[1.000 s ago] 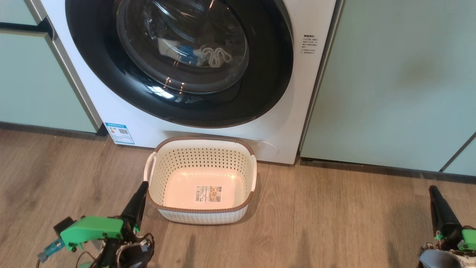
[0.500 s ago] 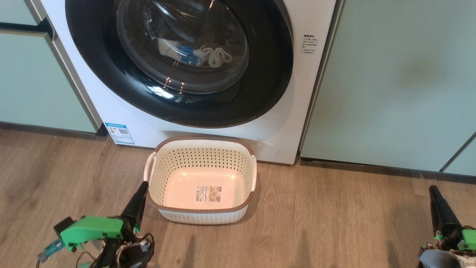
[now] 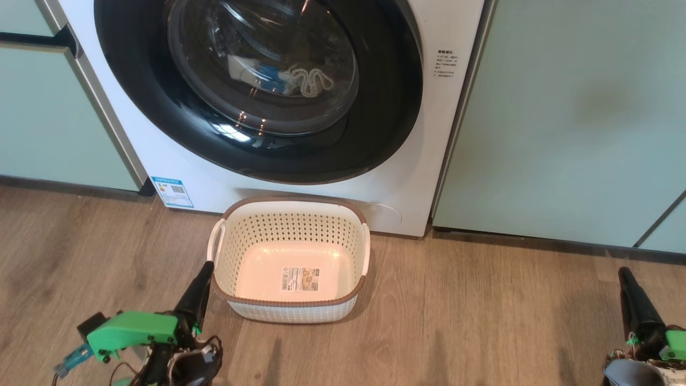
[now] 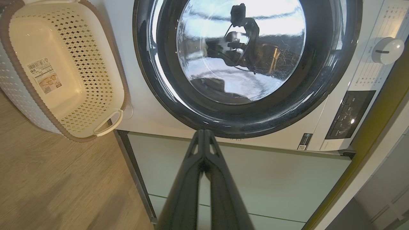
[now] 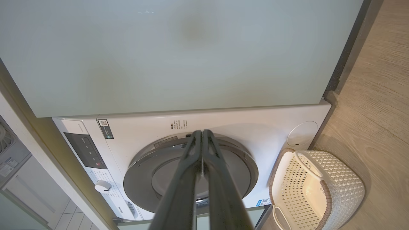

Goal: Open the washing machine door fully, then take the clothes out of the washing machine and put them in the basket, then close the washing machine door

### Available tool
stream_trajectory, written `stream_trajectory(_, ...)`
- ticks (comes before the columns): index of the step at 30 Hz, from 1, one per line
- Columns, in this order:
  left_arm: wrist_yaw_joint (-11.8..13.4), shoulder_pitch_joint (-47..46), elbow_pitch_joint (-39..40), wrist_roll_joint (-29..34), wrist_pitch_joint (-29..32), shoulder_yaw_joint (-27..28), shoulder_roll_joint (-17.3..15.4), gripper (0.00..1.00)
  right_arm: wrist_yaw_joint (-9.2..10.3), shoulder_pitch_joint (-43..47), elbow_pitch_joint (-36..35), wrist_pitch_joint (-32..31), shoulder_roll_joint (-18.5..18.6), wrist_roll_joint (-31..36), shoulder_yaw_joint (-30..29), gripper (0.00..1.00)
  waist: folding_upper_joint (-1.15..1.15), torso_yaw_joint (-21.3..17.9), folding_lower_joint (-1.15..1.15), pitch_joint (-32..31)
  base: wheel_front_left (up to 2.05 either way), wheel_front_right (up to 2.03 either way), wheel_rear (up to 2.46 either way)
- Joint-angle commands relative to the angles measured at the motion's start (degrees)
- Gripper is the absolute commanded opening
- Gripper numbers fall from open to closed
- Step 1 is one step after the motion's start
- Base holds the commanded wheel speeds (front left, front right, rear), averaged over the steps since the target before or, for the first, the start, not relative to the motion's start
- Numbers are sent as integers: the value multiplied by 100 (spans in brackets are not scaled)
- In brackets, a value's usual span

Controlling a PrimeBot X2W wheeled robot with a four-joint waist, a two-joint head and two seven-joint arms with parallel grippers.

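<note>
**A:** Down at the left gripper (image 3: 206,268), the two dark fingers are pressed together tip to tip with nothing between them. In the head view its tip lines up with the near left corner of the basket (image 3: 292,313), but I can't tell whether it touches.

**B:** Same story on the right gripper (image 3: 623,273): closed tight and empty. It's parked in the air at about the height of the washer door, well apart from the basket.

**A:** So why sit there? To me it looks like a ready pose, one gripper on each side and both aimed at the washing machine (image 3: 445,161). Nothing has been started.

**B:** Now the basket itself. It's empty, with the label on its bottom in plain sight. It stands on the floor right under the door (image 3: 257,155), close against the white front. My guess is it's there so anything pulled out only has a short drop.

**A:** And the clothes (image 3: 308,80)?

**B:** They're inside the drum, behind the glass. You can see a blue and white scrap and a cream knit piece. The door is slightly ajar, with pale green cabinets (image 3: 563,107) on either side.

**A:** Then opening the door wider has to come first, I'd say.
</note>
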State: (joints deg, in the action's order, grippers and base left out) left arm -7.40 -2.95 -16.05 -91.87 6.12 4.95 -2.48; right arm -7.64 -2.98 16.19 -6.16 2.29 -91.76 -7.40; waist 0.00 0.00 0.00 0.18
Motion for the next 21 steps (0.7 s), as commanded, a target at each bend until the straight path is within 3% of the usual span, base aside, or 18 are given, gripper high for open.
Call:
stream_trajectory(1, -9, -323, 202, -32, 34, 154, -40, 0, 15, -320, -217, -31, 59, -43, 91, 0, 0, 0, 0, 0, 0, 0, 0)
stream_trajectory(7, -9, -323, 202, -32, 34, 154, -40, 0, 15, -320, -217, -31, 59, -43, 91, 0, 0, 0, 0, 0, 0, 0, 0)
stream_trajectory(8, 0, 0, 0, 0, 0, 0, 0, 100, 0, 0, 0, 0, 0, 0, 0, 100, 0, 0, 0, 0, 0, 0, 0)
stream_trajectory(13, 9, 362, -518, 3, -5, -5, 58, 100, -2, 371, 516, 4, -89, 0, 42, 100, 0, -1, 0, 3, 0, 0, 0)
stream_trajectory(21, 8, 253, -496, 93, -122, -49, 42, 100, -1, 310, 443, 122, -81, 35, 93, 100, 0, 1, 0, 14, 0, 0, 0)
